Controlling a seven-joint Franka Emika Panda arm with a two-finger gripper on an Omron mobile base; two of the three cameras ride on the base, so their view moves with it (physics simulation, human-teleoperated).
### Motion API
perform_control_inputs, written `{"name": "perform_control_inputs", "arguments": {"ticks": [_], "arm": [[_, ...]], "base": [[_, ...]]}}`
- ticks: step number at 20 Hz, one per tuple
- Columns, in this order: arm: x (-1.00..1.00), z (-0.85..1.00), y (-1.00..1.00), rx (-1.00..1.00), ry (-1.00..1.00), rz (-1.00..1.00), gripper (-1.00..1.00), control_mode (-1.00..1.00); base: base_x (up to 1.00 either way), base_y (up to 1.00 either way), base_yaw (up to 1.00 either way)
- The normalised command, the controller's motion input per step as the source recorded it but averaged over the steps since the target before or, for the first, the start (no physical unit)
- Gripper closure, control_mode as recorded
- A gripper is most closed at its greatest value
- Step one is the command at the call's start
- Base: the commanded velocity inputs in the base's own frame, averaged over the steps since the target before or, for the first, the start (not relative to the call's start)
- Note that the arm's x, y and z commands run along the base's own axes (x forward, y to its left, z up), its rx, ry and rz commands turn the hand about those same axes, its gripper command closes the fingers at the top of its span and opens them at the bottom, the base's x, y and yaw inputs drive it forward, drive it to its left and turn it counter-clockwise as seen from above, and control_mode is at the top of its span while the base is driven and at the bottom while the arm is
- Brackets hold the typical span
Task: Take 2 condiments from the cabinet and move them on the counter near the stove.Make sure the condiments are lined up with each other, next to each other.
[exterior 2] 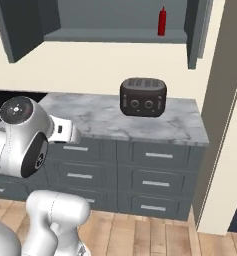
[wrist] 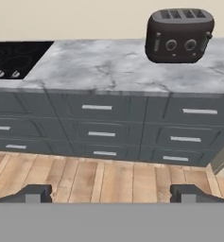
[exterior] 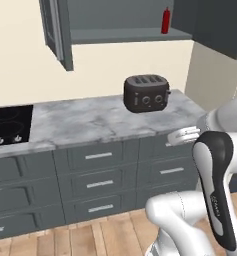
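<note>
Our little red squeeze bottle [exterior: 165,21], pointy nozzle, upright on the cabinet shelf [exterior: 125,35]; jaws spread wide, empty.

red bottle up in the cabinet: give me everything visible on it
The red squeeze bottle is a slim cylinder with a narrow pointed nozzle, all one glossy red, plastic by the look. It stands upright on the grey inner shelf of the open wall cabinet, near the shelf's right end, above and slightly right of the black toaster. Only the shelf touches it; no label can be made out.
</note>
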Motion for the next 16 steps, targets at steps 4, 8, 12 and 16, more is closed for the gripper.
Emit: {"name": "perform_control_inputs", "arguments": {"ticks": [4, 8, 12, 16], "arm": [[0.00, 0.00, 0.00, 0.00, 0.00, 0.00, -1.00, 1.00], [0.00, 0.00, 0.00, 0.00, 0.00, 0.00, -1.00, 1.00], [0.00, 0.00, 0.00, 0.00, 0.00, 0.00, -1.00, 1.00], [0.00, 0.00, 0.00, 0.00, 0.00, 0.00, -1.00, 1.00]], "base": [[0.04, 0.00, -0.29], [0.43, 0.05, -0.10], [0.75, 0.01, -0.04], [0.77, -0.01, -0.05]]}}
